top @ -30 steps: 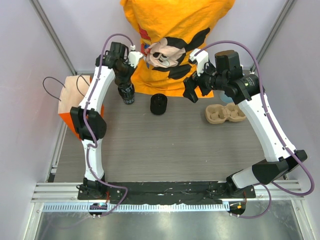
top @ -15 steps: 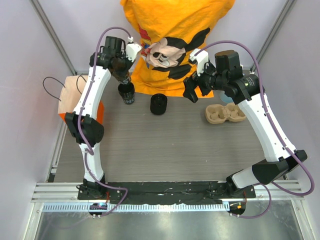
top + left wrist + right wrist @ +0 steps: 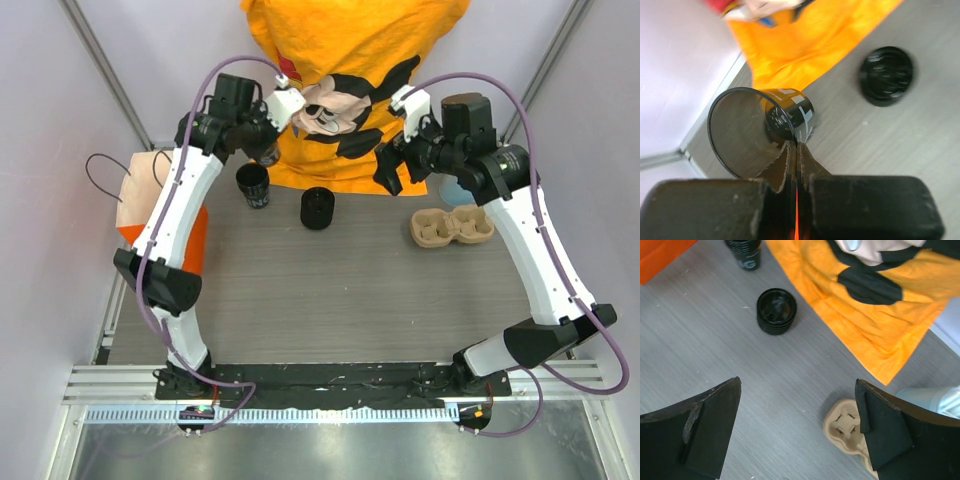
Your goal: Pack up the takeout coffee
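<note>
My left gripper [image 3: 268, 150] [image 3: 796, 145] is shut on the rim wall of an open black cup [image 3: 747, 132] with no lid and holds it in the air. Below it, a black cup with white print [image 3: 253, 187] [image 3: 797, 114] stands on the table. A short black round stack [image 3: 317, 208] [image 3: 886, 75] [image 3: 776, 311] sits to its right. No cup with a lid is in view. The orange paper bag [image 3: 140, 205] stands at the table's left edge. My right gripper [image 3: 390, 170] [image 3: 797, 432] is open and empty above the table's back right.
A brown pulp cup carrier [image 3: 452, 226] [image 3: 846, 432] lies at the right, with a pale blue object [image 3: 455, 190] [image 3: 932, 397] behind it. An orange shirt [image 3: 350, 60] at the far edge hangs over the table.
My left gripper has risen and moved right, lifting the open cup off the printed cup, which stays on the table. My right gripper has shifted slightly right.
</note>
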`<state>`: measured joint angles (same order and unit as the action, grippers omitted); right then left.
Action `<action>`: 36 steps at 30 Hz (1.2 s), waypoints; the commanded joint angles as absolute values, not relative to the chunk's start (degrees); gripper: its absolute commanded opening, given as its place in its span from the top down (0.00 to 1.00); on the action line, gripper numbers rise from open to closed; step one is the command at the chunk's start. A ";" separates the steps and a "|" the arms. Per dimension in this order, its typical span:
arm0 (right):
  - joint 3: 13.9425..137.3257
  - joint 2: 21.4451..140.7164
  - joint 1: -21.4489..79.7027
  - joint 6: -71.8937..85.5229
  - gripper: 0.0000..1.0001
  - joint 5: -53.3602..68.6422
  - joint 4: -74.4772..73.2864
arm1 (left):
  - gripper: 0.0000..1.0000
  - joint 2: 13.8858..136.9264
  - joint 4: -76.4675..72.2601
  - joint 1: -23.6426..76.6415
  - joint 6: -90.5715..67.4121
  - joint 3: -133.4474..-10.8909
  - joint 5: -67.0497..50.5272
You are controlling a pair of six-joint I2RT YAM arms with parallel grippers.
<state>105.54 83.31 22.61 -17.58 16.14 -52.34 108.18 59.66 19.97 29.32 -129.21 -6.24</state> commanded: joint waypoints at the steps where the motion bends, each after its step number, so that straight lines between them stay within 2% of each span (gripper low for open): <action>1: 110.30 83.32 19.96 -15.82 0.00 12.75 -50.62 | 1.00 100.55 60.82 26.96 32.61 -124.64 -8.53; 10: 108.64 79.90 9.85 -14.94 0.00 8.18 -49.22 | 1.00 97.21 60.30 37.78 31.38 -117.96 -8.17; 19: 106.26 76.03 -2.53 -13.98 0.00 9.05 -48.34 | 1.00 99.93 56.87 46.14 30.85 -112.15 -7.82; 36: 104.33 73.65 -8.61 -12.39 0.00 14.24 -47.37 | 1.00 109.68 42.19 52.64 25.58 -104.24 -5.36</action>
<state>104.42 76.01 -8.16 -13.26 12.53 -50.04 107.87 49.17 51.40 27.53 -104.16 -6.70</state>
